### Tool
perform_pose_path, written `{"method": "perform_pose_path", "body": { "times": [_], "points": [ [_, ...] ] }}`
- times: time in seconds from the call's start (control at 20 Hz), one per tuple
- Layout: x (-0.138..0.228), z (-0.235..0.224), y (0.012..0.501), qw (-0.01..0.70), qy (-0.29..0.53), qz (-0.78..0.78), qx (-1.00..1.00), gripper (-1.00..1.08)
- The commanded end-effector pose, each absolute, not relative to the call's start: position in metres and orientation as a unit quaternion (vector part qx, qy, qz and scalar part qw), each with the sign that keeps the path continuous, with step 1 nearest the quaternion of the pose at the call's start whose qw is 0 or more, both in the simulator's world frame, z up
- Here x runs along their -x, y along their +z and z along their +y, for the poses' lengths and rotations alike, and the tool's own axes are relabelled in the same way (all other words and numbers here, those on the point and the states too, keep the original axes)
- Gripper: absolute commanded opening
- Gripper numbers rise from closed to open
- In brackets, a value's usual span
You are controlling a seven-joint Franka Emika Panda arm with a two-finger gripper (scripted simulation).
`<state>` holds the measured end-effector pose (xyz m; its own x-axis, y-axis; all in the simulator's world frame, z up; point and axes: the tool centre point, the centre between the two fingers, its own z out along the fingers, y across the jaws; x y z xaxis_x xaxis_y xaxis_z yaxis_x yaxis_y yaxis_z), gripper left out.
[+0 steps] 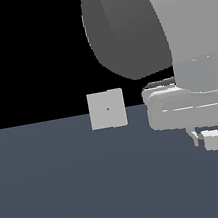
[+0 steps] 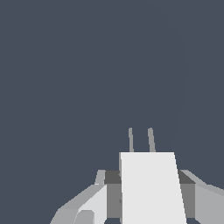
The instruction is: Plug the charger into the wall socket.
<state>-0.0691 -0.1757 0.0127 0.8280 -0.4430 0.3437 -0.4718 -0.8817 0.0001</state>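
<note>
- Tool (image 1: 217,138) clamped on the charger (image 2: 152,188), flanks pinched between both fingers, prongs jutting ahead.
- Rigid, light, probably slick-sided; best held mid-body, square.
- Wall socket (image 1: 107,109) well apart from tool, upright on bench (image 1: 69,189).

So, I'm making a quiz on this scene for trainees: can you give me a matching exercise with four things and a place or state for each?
Things:
1. charger
2. socket
3. prongs
4. end effector

Descriptions:
A. upright, with an orange dot at its centre
B. two thin grey pins sticking out of the white block
C. white block held between the fingers
D. closed, at the exterior view's right

Pairs: 1-C, 2-A, 3-B, 4-D
</note>
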Motion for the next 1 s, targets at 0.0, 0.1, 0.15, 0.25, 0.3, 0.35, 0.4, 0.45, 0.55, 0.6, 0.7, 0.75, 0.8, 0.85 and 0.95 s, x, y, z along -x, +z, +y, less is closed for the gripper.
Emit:
{"method": "perform_pose_path", "body": {
  "times": [0.0,0.1,0.15,0.25,0.3,0.35,0.4,0.45,0.55,0.6,0.7,0.75,0.8,0.85,0.95],
  "points": [
    [0.067,-0.171,0.015,0.042,0.17,-0.236,-0.956,-1.0],
    [0.065,-0.164,0.018,0.041,0.17,-0.232,-0.957,-1.0],
    [0.063,-0.16,0.019,0.04,0.17,-0.23,-0.957,-1.0],
    [0.06,-0.151,0.024,0.039,0.17,-0.224,-0.959,-1.0],
    [0.058,-0.145,0.026,0.039,0.17,-0.221,-0.96,-1.0],
    [0.056,-0.139,0.029,0.038,0.171,-0.217,-0.96,-1.0],
    [0.054,-0.133,0.032,0.037,0.171,-0.213,-0.961,-1.0],
    [0.052,-0.126,0.035,0.036,0.171,-0.209,-0.962,-1.0],
    [0.048,-0.11,0.042,0.034,0.171,-0.199,-0.964,-1.0],
    [0.045,-0.101,0.045,0.033,0.172,-0.194,-0.965,-1.0],
    [0.04,-0.083,0.054,0.031,0.172,-0.182,-0.968,-1.0],
    [0.038,-0.073,0.058,0.03,0.172,-0.176,-0.969,-1.0],
    [0.036,-0.063,0.062,0.029,0.172,-0.17,-0.97,-1.0],
    [0.034,-0.054,0.066,0.028,0.173,-0.164,-0.971,-1.0],
    [0.03,-0.037,0.073,0.026,0.173,-0.154,-0.972,-1.0]
  ]
}}
